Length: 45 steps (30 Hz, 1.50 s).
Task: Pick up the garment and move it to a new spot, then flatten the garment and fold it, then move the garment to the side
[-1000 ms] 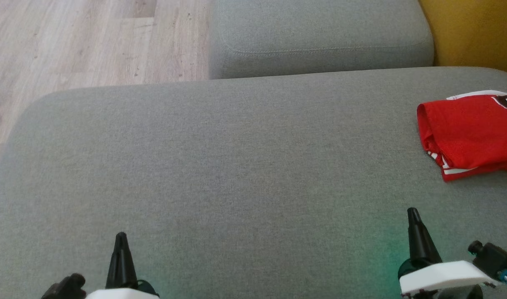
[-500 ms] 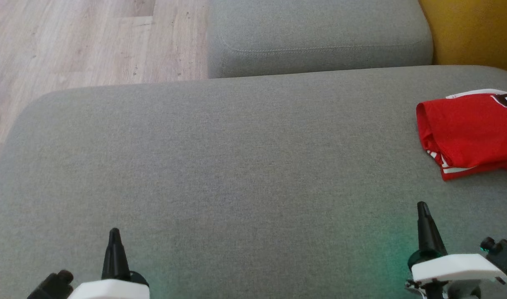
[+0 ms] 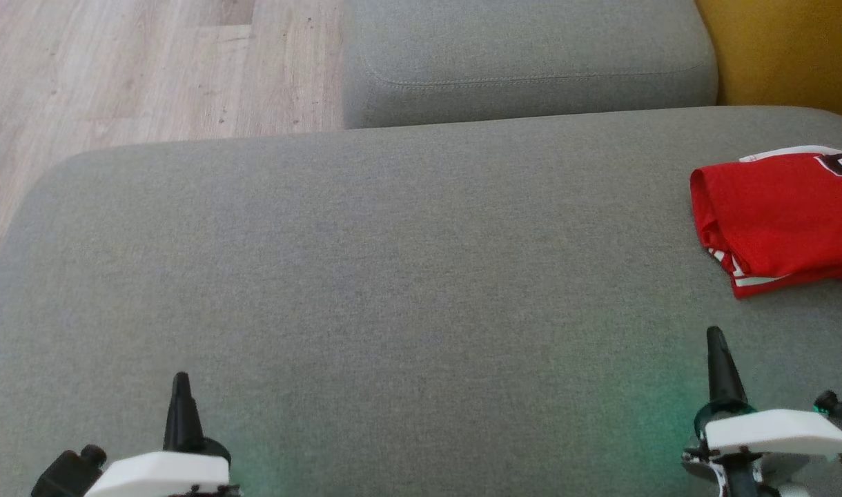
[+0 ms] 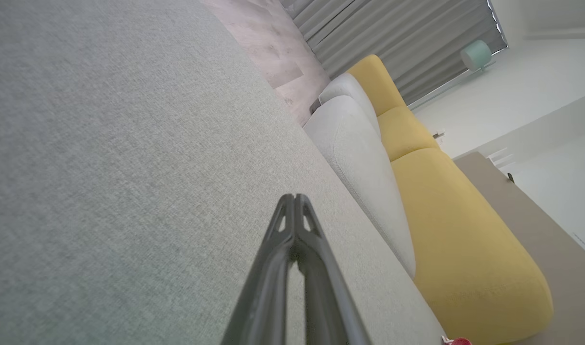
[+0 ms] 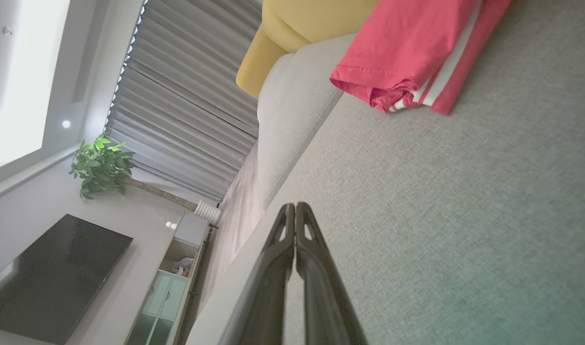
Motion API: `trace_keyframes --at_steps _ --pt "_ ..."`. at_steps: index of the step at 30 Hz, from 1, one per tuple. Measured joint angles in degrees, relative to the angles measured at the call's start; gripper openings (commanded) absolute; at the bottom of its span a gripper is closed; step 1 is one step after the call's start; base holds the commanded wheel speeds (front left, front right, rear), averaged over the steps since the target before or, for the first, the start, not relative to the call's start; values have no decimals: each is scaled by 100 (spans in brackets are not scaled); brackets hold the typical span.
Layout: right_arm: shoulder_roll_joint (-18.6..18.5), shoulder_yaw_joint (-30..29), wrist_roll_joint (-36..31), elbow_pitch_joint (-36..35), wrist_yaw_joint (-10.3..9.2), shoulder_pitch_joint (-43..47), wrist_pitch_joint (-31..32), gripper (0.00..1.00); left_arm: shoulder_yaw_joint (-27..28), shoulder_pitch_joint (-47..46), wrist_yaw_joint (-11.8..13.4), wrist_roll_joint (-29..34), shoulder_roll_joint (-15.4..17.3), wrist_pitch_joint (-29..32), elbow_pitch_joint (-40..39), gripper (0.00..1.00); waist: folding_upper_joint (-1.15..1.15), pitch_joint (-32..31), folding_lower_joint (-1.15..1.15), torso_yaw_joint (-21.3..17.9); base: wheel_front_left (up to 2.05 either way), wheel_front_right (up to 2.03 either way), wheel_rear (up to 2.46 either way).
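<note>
Head view: folded garment at right edge of cushion.
Change: left gripper and right gripper, both closed and empty, drifted apart.
Meaning: task likely done.

Garment: red jersey with white trim stripes and dark lettering at its far corner. Folded into a flat stack, rounded fold edge facing 9 o'clock. Lies on grey sofa seat at 3 o'clock, partly past the view's edge.
</note>
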Motion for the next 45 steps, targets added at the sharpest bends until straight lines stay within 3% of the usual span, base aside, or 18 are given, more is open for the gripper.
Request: trace_keyframes --at_steps 45 --pt "5 -623 2919 109 0 -572 720 0 591 -624 -441 -3003 -4 748 323 0 0 56 0 -59 0 0 0"
